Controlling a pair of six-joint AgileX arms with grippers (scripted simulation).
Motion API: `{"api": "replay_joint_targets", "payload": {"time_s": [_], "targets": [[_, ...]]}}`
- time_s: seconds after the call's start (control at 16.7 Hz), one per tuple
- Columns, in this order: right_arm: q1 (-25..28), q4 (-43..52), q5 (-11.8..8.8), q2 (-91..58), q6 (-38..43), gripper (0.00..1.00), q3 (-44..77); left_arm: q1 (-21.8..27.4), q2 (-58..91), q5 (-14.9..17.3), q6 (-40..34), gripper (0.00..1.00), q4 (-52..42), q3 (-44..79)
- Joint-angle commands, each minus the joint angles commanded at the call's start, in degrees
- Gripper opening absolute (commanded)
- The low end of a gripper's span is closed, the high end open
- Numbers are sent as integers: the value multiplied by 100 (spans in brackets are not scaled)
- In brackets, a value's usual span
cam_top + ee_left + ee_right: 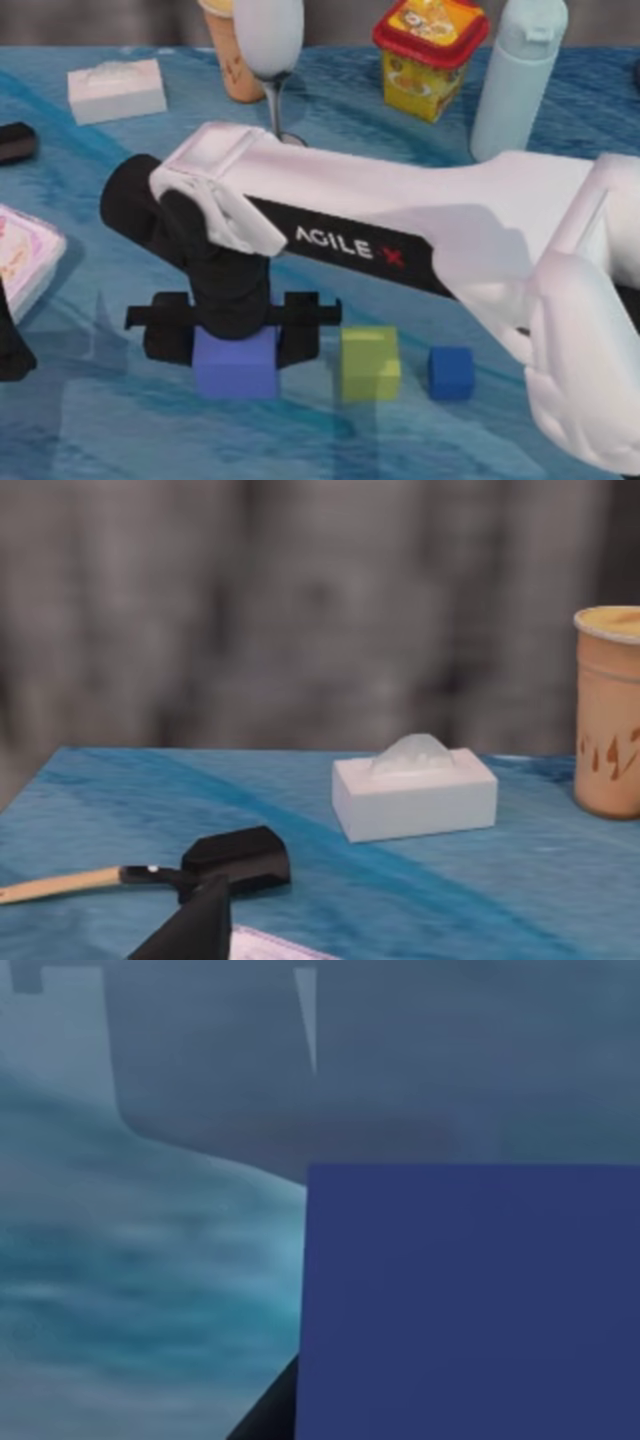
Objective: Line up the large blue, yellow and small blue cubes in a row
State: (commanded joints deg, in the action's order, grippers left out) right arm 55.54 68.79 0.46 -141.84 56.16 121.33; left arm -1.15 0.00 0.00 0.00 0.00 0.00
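Reaching across from the right, the right gripper (pixel 235 335) stands over the large blue cube (pixel 236 363) at the near left. Its fingers flank the cube's sides, but whether they press it I cannot tell. Right of it sits the yellow cube (pixel 369 363), then the small blue cube (pixel 450 373), near each other in one row. Apparently this completes the line. The left gripper (pixel 10 355) idles at the left edge.

White tissue box (pixel 415 797) sits near the table's far edge, tan cup (pixel 608 712) off to its side, black brush (pixel 215 864) nearer the camera.
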Motion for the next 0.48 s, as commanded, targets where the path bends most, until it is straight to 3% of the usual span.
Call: {"api": "replay_joint_targets", "payload": {"time_s": [0.36,0.48], "targets": [[19,-288,1,-51,-2,0,-274,0,0,0,0,100,0,0],[19,-288,1,-51,-2,15,-274,0,0,0,0,100,0,0]]}}
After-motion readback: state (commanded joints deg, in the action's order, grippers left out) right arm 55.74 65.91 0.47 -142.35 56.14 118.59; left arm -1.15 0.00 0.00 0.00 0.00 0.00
